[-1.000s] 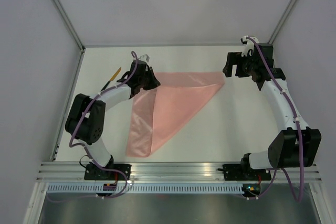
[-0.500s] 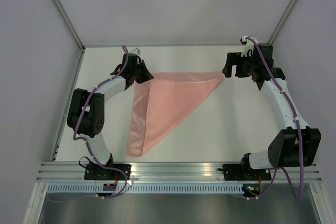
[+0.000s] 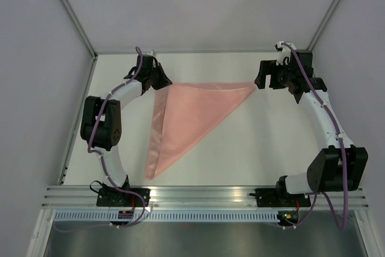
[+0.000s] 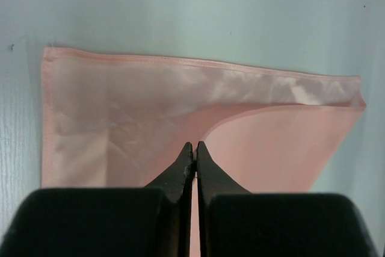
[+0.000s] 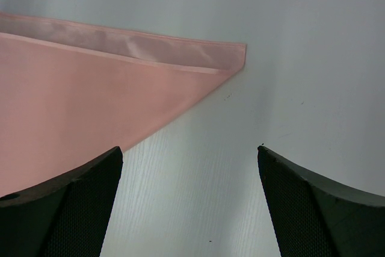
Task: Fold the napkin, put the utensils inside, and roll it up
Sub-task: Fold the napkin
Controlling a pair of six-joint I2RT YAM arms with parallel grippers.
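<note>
**A:** State of the left gripper [image 3: 157,80]?

**B:** Clenched. Its jaws are pressed together on the upper layer of the napkin [image 3: 192,109], which curves up to the tips. The lower layer lies flat on the tabletop [image 3: 271,142] ahead of it.

**A:** Why hold it there?

**B:** My reading: it is carrying the loose corner across to meet the corner beneath, so the triangle's edges line up. The fold is nearly closed but not laid down.

**A:** And the right gripper [image 3: 264,77]?

**B:** Released, jaws spread wide and holding nothing. The napkin's pointed end lies just ahead of it, apart from both jaws. It is probably standing by to pin that end if the cloth slides.

**A:** Utensils?

**B:** One with a yellow handle, visible beside the left arm in an earlier top view. The placing and rolling steps are not started.
</note>
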